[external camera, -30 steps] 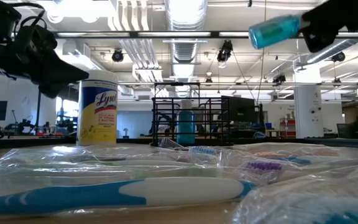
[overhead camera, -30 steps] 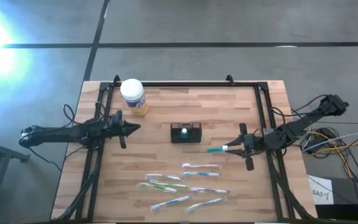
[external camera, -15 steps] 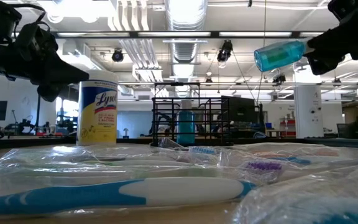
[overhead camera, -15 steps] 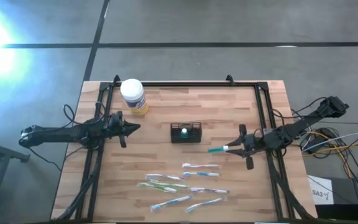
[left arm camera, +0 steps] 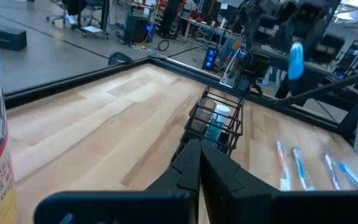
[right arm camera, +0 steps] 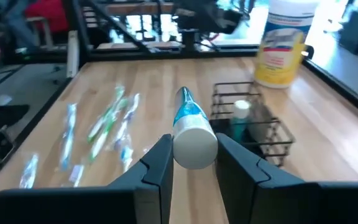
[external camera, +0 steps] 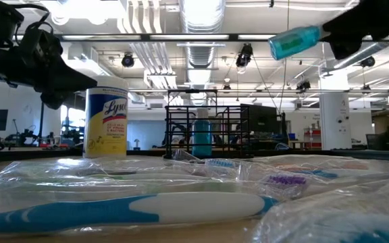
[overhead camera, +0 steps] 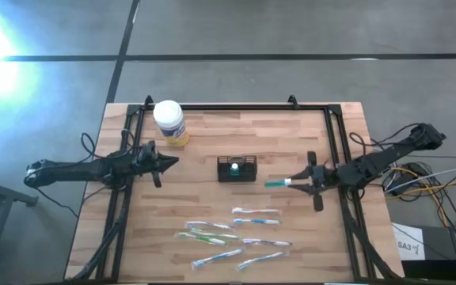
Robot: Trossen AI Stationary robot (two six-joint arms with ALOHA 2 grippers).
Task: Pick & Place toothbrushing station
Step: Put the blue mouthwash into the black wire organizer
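Since the earlier frame, the right gripper has shifted a little toward the back of the table and closer to the toothbrushing station, carrying its teal tube along; in the low view the tube now sits about as high as before and tilts the same way. Its fingers are clamped on the white-capped end of the tube, which points toward the station and stops short of it, held in the air above the wood.

That station is a small black wire caddy standing upright near the middle of the table, with a teal, white-capped item standing inside it. In the right wrist view the caddy appears to the right of the tube.

A white-lidded wipes jar with a yellow label stands well apart from the station, toward the table's back left corner. Several wrapped toothbrushes lie scattered on the wood in front of the station, nearer the front edge.

On the station's left, the left gripper hovers well apart from the caddy, with its fingers pressed together on nothing and pointing toward the caddy.
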